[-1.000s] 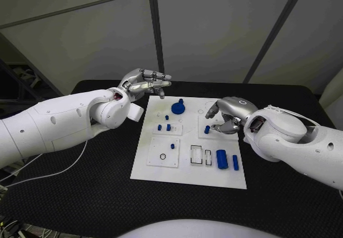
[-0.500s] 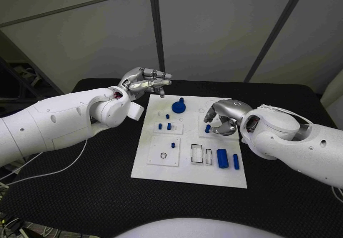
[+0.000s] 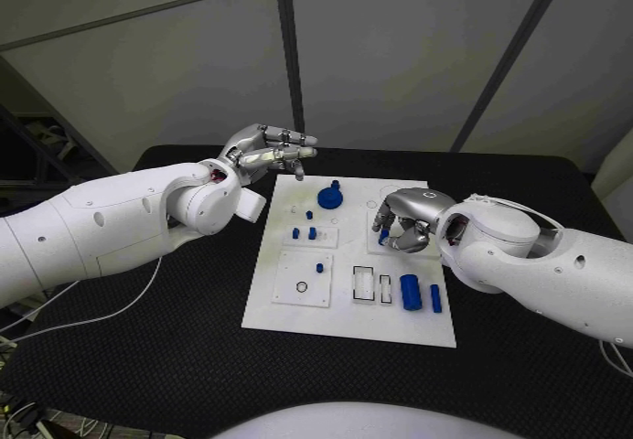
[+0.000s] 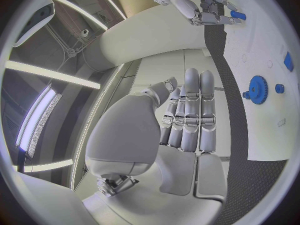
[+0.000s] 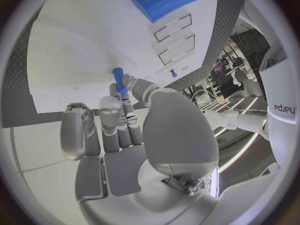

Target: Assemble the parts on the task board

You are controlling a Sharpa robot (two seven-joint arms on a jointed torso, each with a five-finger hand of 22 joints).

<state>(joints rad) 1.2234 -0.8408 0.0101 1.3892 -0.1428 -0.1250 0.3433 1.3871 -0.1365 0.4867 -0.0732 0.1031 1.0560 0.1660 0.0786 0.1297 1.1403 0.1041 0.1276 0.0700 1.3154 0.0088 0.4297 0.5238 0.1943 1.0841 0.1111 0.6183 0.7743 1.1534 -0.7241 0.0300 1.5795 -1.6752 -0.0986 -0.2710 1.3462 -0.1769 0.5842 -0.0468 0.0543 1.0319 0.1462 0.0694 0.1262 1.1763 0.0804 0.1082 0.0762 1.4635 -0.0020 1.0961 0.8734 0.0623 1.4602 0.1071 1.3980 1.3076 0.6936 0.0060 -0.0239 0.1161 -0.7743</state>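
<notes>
1. The white board (image 3: 346, 311) lies flat in the middle of the black surface (image 3: 132, 366).
2. The right hand (image 3: 403, 219) is over the far right part of the board. It pinches a small blue peg (image 5: 119, 79) between its fingertips.
3. The left hand (image 3: 268, 149) is up in the air, just past the board's far left corner. Its fingers are straight and close together, and it holds nothing.
4. A blue gear (image 3: 330, 197) sits near the far edge of the board.
5. Two blue rods (image 3: 411, 293) lie side by side near the right edge.
6. Small blue pegs (image 3: 302, 235) stand between the gear and the near plates.
</notes>
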